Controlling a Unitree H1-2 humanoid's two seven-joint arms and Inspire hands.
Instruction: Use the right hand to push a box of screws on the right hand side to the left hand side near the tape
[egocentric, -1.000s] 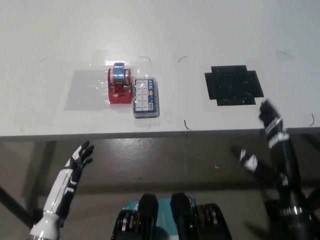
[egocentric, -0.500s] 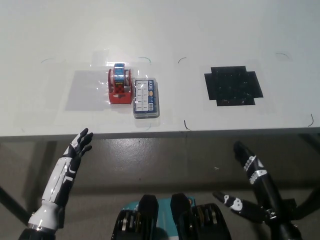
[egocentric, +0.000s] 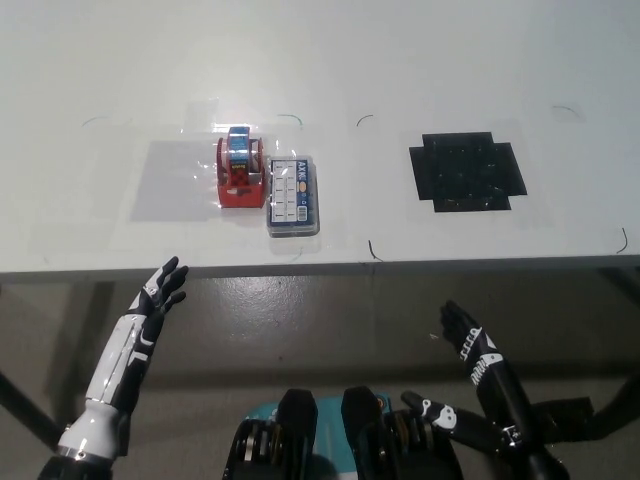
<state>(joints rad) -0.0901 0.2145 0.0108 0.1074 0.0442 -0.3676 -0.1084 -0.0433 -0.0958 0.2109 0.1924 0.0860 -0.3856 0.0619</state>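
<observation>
Right hand (egocentric: 470, 350) is being held below the table edge (egocentric: 330, 266), fingers straight and close together, nothing gripped. Box of screws (egocentric: 292, 195) is lying up and to its left on the table, touching the red tape dispenser (egocentric: 240, 172). Black mat (egocentric: 467, 171) is lying straight above it. Left hand (egocentric: 160, 293) is being rested at far left, fingers apart.

White table (egocentric: 420, 60) evenly lit, black patch (egocentric: 467, 171) on its right, grey-brown floor (egocentric: 300, 320) below its front edge
</observation>
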